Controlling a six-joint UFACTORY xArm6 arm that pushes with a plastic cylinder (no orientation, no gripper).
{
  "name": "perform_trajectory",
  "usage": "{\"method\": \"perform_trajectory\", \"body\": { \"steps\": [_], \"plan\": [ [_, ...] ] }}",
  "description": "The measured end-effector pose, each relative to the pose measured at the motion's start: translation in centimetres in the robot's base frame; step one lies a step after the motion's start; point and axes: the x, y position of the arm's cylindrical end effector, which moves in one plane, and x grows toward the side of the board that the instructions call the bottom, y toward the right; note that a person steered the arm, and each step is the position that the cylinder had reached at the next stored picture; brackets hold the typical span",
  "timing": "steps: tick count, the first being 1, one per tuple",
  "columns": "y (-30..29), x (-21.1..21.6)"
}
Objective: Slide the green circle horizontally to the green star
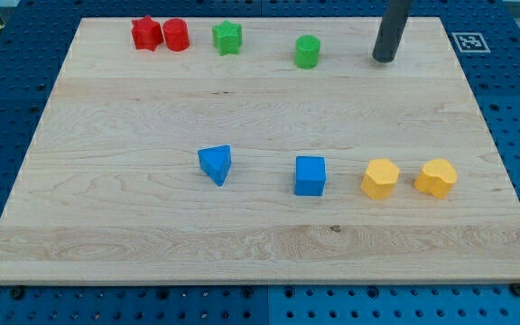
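Look to the upper right of the frame and you find the dark rod standing on the wooden board (106, 262), with my tip (385, 60) resting on the wood. It is a bare rod end, so you have no jaws to read as apart or together; it touches no block.

The green circle (308, 51) sits in the upper middle of the frame, to the left of my tip and clearly apart from it, at close to the same height in the picture. Further left along the same top row you see the green star (227, 37), set a little higher than the circle, with bare wood between the two.

In the upper left of the frame, the red star (145, 33) and the red circle (176, 34) stand side by side, so close that they look to be touching. The red circle is near the green star but apart from it.

Across the middle of the frame you have a second row. The blue triangle (215, 164) lies left of centre, the blue square (311, 175) right of centre, and a yellow hexagon and a yellow heart follow on the right: the nearer yellow block (379, 178) and the outer yellow block (435, 177), close together but not touching.

Around the board you see a blue pegboard table (7, 81).
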Motion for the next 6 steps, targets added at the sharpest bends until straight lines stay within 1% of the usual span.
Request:
{"method": "perform_trajectory", "body": {
  "steps": [2,5,6],
  "plan": [
    [-9.2,0.0],
    [-12.7,0.0],
    [-12.7,2.6]
  ]
}}
